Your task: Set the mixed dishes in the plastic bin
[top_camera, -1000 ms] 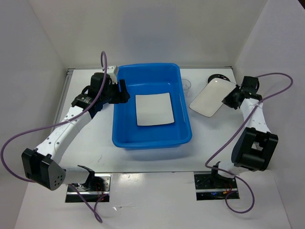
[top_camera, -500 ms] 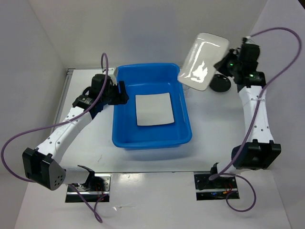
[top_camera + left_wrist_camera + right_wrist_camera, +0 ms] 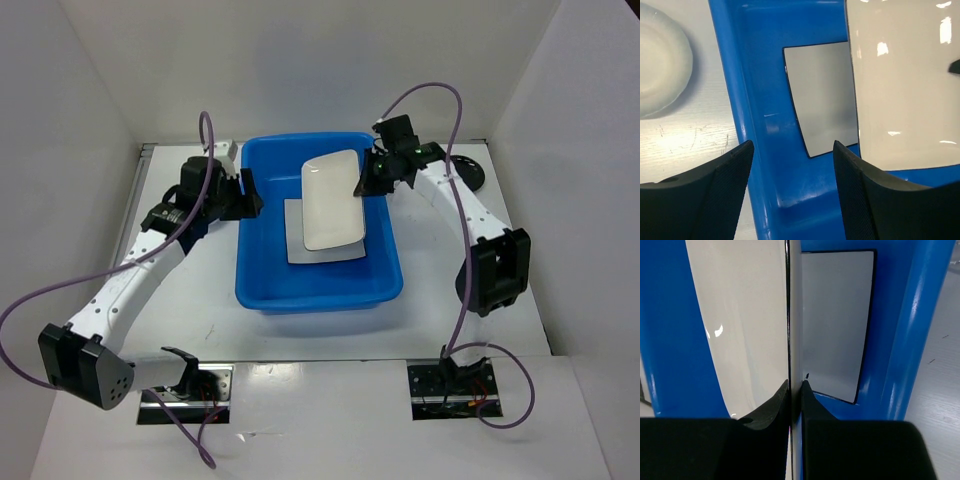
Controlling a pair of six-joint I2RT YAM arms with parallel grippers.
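Observation:
The bright-blue plastic bin [image 3: 320,292] stands mid-table. One square white plate [image 3: 322,252] lies flat on its floor. My right gripper [image 3: 368,180] is shut on the edge of the second white plate [image 3: 332,198] and holds it tilted over the bin's far half. In the right wrist view the jaws [image 3: 795,386] pinch this plate [image 3: 750,315] edge-on, with the flat plate [image 3: 835,315] below. My left gripper [image 3: 250,192] is open and empty at the bin's left rim [image 3: 760,100]. The white bowl [image 3: 660,60] sits left of the bin. The clear cup is hidden.
The round black dish [image 3: 468,172] sits at the far right behind my right arm. White walls close in the table on the left, back and right. The right arm's purple cable loops above the bin's far right corner.
My right arm lifted the white plate from the table's right side and swung it left over the bin. My left arm barely moved.

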